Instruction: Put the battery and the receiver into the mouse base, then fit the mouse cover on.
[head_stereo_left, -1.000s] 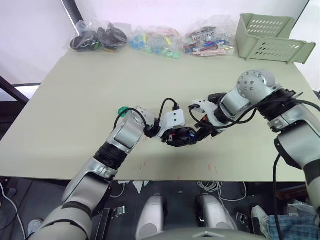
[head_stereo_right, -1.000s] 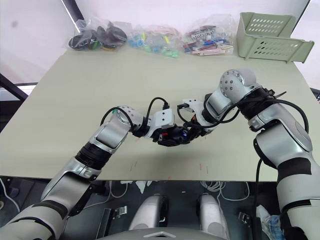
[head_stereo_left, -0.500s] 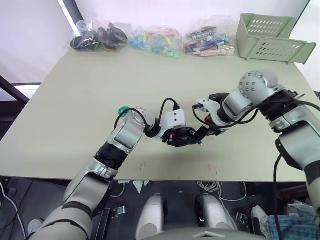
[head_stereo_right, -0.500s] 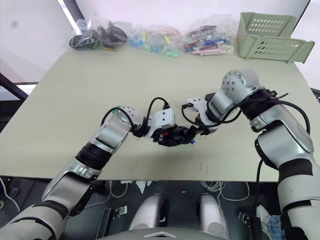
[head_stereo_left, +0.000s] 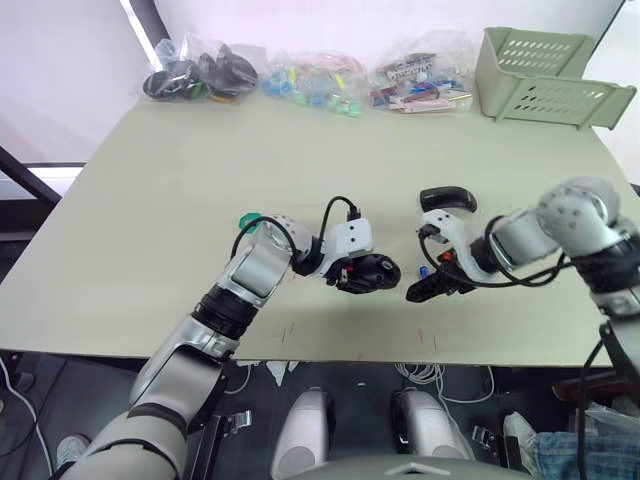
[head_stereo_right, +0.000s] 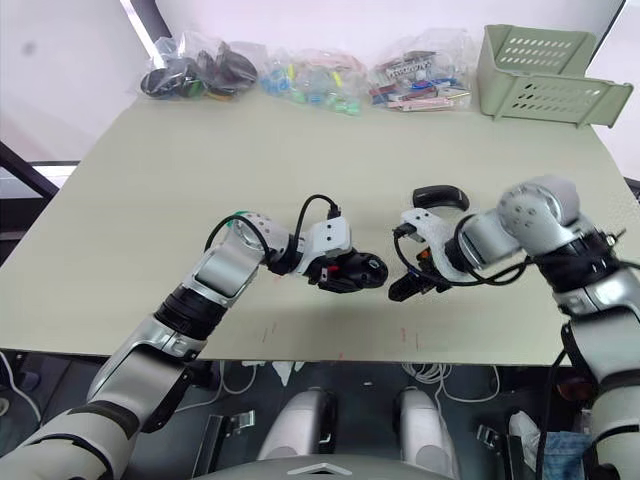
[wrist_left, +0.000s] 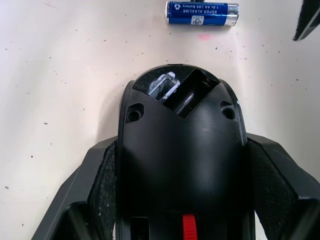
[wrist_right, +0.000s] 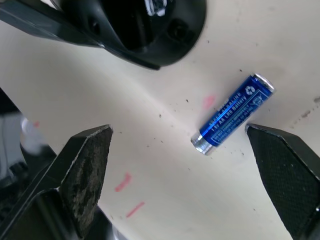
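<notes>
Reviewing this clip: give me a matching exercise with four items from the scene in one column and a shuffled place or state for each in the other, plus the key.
Things
1. battery
2. mouse base
3. mouse cover
4. right gripper

Places or states
A. clamped between the left gripper's fingers
B. open, holding nothing
C. lying loose on the table between the two grippers
D. resting on the table beyond the right wrist

Pairs: 1-C, 2-A, 3-D, 4-B

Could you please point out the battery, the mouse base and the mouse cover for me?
battery (wrist_right: 233, 113), right wrist view, middle of its blue label.
mouse base (wrist_left: 180, 150), left wrist view, its black underside.
mouse cover (head_stereo_left: 447, 197), left eye view, top of its arch.
</notes>
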